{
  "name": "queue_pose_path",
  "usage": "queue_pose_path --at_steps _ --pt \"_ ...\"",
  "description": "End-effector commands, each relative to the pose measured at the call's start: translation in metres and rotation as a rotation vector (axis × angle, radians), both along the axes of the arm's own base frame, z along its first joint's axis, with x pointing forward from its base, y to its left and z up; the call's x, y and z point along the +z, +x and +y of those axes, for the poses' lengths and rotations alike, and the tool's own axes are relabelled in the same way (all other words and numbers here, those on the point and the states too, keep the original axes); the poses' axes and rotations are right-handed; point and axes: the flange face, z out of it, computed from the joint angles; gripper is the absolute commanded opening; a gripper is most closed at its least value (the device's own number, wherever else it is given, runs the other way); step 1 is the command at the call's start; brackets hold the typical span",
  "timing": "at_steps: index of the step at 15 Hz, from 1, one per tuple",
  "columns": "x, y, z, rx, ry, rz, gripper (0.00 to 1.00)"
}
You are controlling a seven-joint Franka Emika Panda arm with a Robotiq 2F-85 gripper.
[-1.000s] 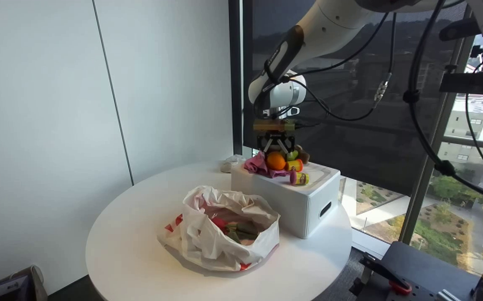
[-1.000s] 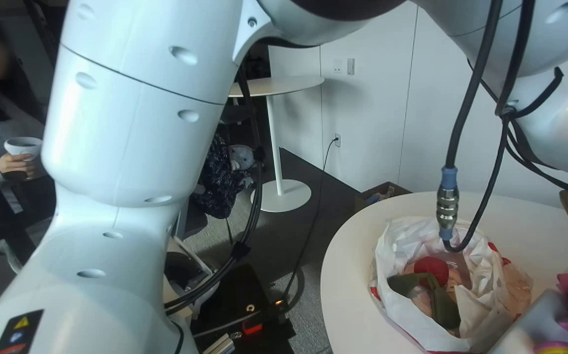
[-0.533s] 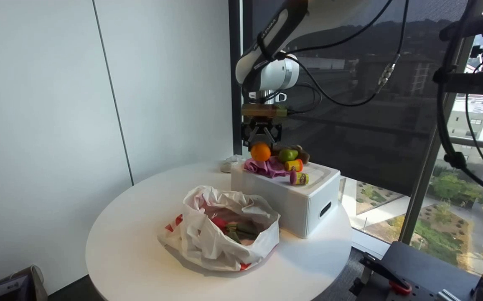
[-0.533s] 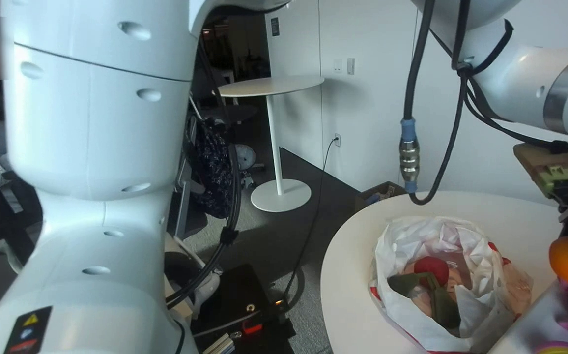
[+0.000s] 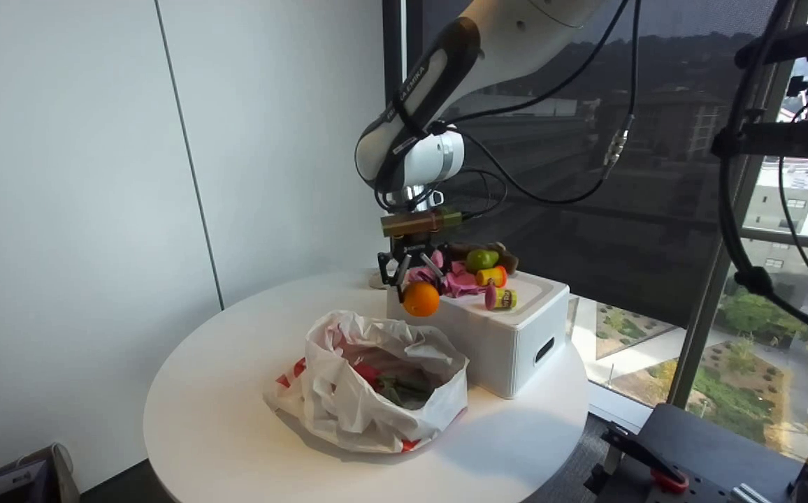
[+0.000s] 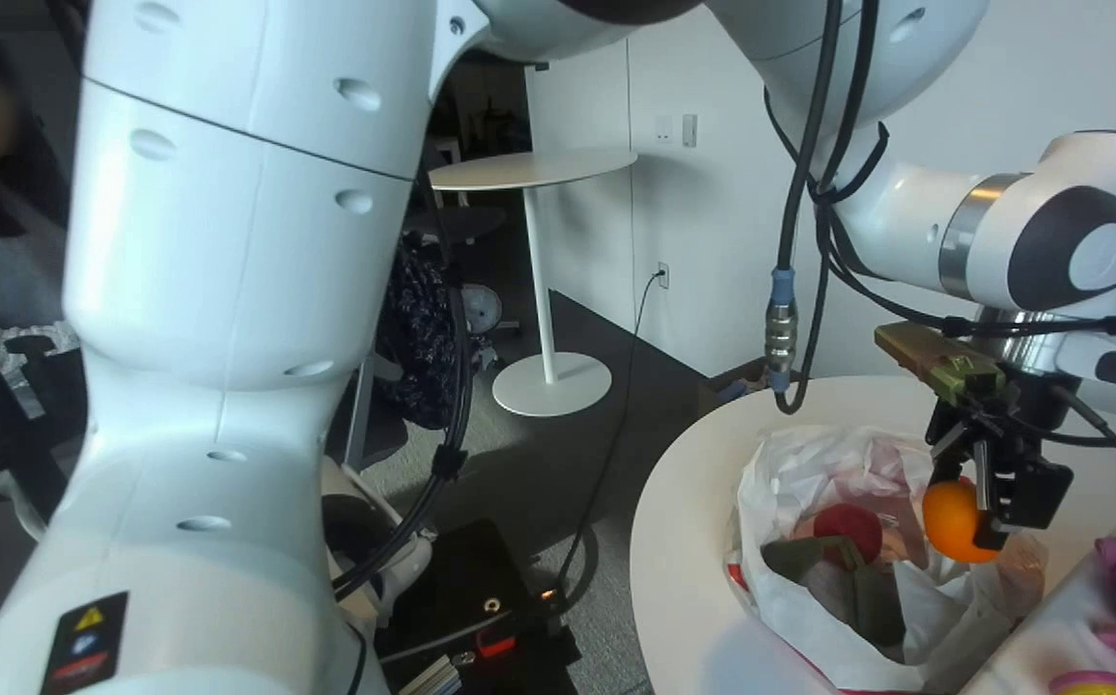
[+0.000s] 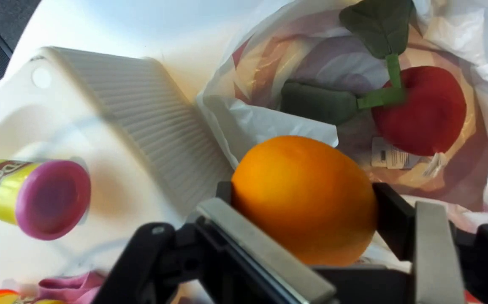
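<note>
Orange (image 5: pixel 421 299), clamped in the gripper (image 7: pixel 305 205), jaws parted to its width, has just come off the box (image 5: pixel 484 342) and hangs near the bag (image 5: pixel 348 395), so the carry looks under way.

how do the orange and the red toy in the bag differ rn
The orange is held up in the tool, while the red toy lies inside the bag. The red toy has green leaves; the orange shows none. The orange is bright orange, whereas the red toy's round part is deep red. Both look rounded.
</note>
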Motion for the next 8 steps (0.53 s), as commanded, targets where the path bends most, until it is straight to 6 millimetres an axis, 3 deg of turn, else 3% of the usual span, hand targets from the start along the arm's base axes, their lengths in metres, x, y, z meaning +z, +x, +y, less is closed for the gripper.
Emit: queue_pose_path --at_steps 1,5,8 --pt "-0.034 0.009 0.026 0.127 -0.021 0.085 0.56" --pt "-0.064 0.01 0.049 0.223 -0.019 0.127 0.56" --pt "-0.066 0.011 0.062 0.275 0.079 0.134 0.56"
